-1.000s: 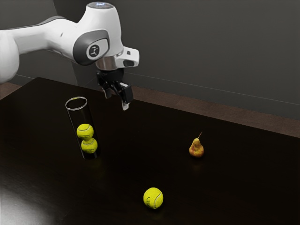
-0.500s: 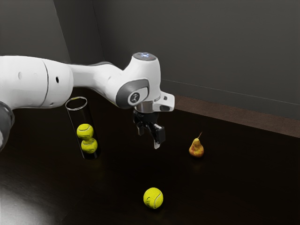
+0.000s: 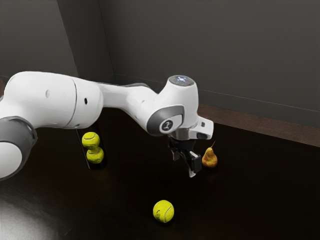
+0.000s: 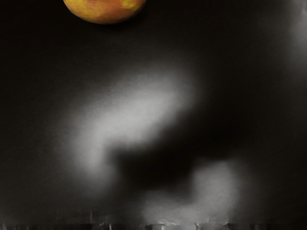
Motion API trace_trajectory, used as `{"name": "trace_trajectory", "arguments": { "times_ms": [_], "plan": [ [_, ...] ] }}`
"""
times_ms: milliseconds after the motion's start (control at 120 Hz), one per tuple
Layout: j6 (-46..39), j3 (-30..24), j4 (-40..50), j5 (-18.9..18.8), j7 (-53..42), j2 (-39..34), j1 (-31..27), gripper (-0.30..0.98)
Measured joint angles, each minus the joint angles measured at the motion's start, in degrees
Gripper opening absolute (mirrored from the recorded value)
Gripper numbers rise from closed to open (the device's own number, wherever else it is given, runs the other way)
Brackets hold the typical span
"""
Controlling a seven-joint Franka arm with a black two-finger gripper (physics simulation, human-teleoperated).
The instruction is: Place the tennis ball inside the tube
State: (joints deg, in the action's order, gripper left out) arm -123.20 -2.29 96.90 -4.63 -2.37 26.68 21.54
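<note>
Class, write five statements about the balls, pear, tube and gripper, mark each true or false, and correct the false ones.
1. Two balls are inside the tube. True.
2. The gripper is shut on a ball. False: it is open and empty.
3. The pear lies on its side. False: it stands with its stem up.
4. A third ball lies outside the tube. True.
5. The pear touches the third ball. False: they stand apart on the table.

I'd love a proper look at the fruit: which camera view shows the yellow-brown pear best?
The exterior view, because the yellow-brown, round-bottomed pear shows its body, narrow neck and thin stem there. The wrist view shows part of its rounded body, cut off by the picture's edge.
</note>
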Motion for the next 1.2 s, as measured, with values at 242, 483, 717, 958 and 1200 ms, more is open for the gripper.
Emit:
{"name": "trace_trajectory", "arguments": {
  "times_ms": [242,483,717,958,1200],
  "plan": [
    [-2.2,0.6,18.6,-0.6,5.8,-14.6,5.7,0.69],
    [-8.8,2.4,25.5,7.6,9.1,-19.5,7.1,0.69],
    [-13.3,2.4,29.7,11.6,11.2,-17.1,7.5,0.69],
    [-15.9,3.5,30.5,14.0,12.6,-14.9,7.0,0.69],
    [-17.7,4.3,30.4,16.9,13.0,-11.1,6.0,0.69]
  ]
}}
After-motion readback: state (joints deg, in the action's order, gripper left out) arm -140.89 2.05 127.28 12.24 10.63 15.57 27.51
